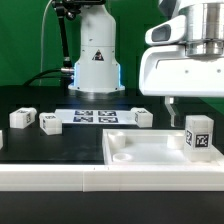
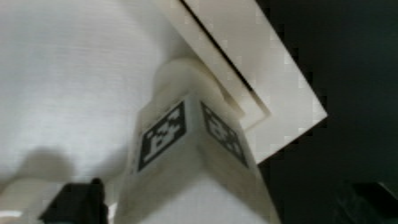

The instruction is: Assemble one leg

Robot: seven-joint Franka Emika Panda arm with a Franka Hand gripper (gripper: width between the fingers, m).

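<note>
One leg (image 1: 197, 136), a small white block with a black-and-white tag, stands upright on the near right corner of the large white panel (image 1: 140, 152). My gripper (image 1: 190, 112) hangs just above and around its top. One finger (image 1: 168, 108) shows apart from the leg, towards the exterior view's left. The other finger is hidden. In the wrist view the leg (image 2: 192, 140) fills the middle between the jaws of my gripper (image 2: 196, 212). A dark finger (image 2: 71, 202) stands beside it with a gap, so the jaws look open. Four more legs (image 1: 22, 118) (image 1: 50, 122) (image 1: 143, 117) lie on the black table.
The marker board (image 1: 95, 116) lies flat on the table behind the panel, between the loose legs. The robot's white base (image 1: 96, 55) stands at the back. The panel's raised rim (image 2: 249, 60) runs past the leg in the wrist view.
</note>
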